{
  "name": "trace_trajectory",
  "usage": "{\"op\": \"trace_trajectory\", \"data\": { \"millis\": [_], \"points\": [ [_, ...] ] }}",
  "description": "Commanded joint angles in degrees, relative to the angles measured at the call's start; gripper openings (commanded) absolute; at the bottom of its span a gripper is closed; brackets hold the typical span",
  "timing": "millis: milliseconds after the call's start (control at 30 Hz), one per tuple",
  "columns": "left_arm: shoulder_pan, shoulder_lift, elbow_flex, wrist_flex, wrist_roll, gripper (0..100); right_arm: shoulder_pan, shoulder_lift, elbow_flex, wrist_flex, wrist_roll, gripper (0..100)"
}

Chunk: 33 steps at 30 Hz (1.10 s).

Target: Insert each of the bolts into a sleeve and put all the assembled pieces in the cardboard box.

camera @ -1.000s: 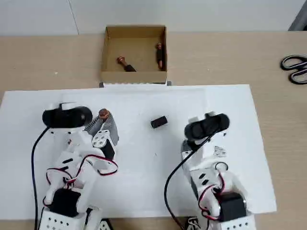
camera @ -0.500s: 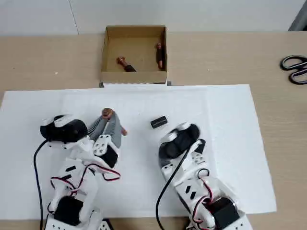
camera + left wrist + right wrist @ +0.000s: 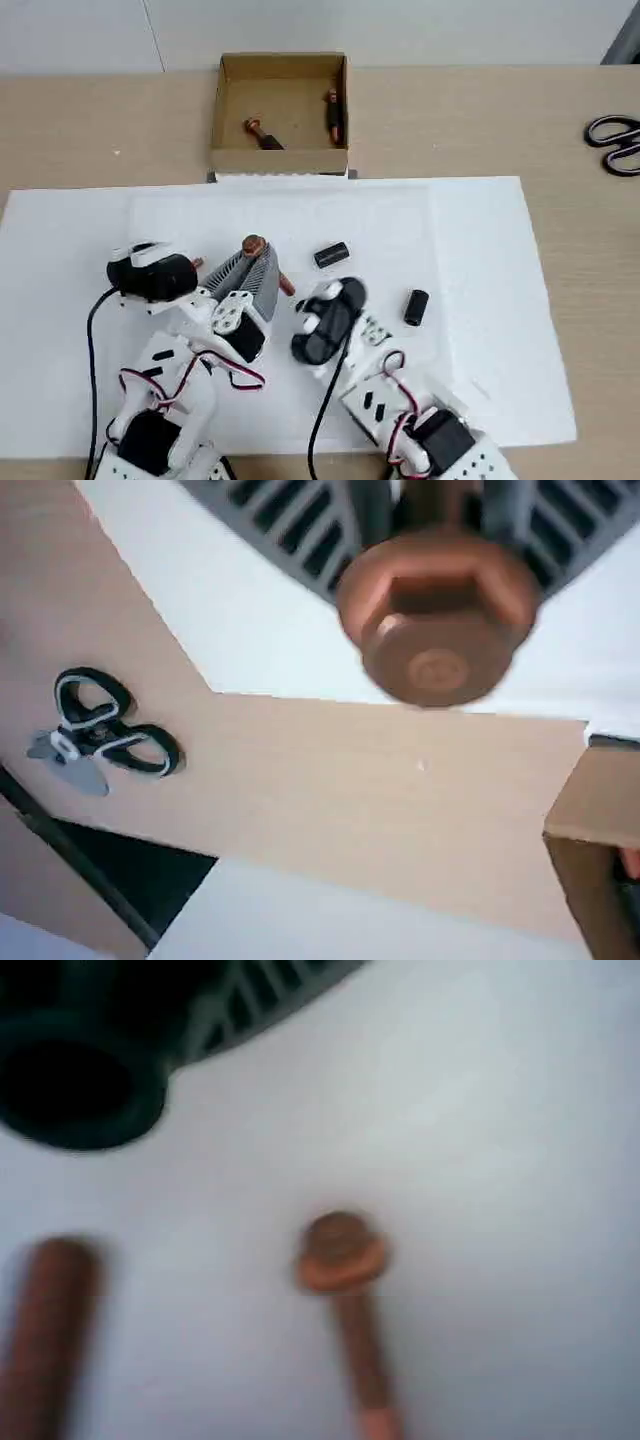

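Bolt (image 3: 435,620): sitting clamped between the ribbed fingers (image 3: 290,515) of the left gripper (image 3: 252,268), copper hex head poking out past the fingertips, hanging over the white sheet (image 3: 480,230), well apart from the cardboard box (image 3: 225,110) at the far side of the table (image 3: 100,120); lying in that box already, one assembled piece (image 3: 262,135) and another assembled piece (image 3: 334,115), apart from each other; resting loose on the sheet, one sleeve (image 3: 331,254) near the held bolt and a second sleeve (image 3: 416,307) near the right arm (image 3: 335,320); leaning in close beside the left gripper, that right arm; showing in the right wrist view, a sleeve's open end (image 3: 70,1085) hard against the right gripper (image 3: 230,1005), the grip on it impossible to tell, clamped or merely alongside; showing there too against the sheet, a spare bolt (image 3: 345,1300) and a further copper shank (image 3: 45,1340); judging the step in hand as the mating of a third pair, bolt already picked up, sleeve not yet on it; calling next for lining a sleeve's bore up squarely with the bolt's shank, keeping the left grip firm while sliding the two together, watching for the shank catching on the rim; only then carrying the joined piece across to the box and letting go inside its walls.
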Motion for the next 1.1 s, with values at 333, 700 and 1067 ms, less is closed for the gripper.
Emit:
{"op": "trace_trajectory", "data": {
  "millis": [333, 700, 1067],
  "points": [
    [0.53, -0.97, -3.56, -1.49, 0.09, 1, -0.40, -0.66, 0.26, -1.80, 0.35, 0.2],
    [6.59, -0.88, -5.05, 1.32, 0.09, 1, 1.89, -0.66, -0.18, -1.80, 0.35, 0.2],
    [5.27, -0.88, -4.88, 4.31, 0.00, 1, 1.98, -0.66, -0.18, -1.80, 0.35, 0.2]
  ]
}}
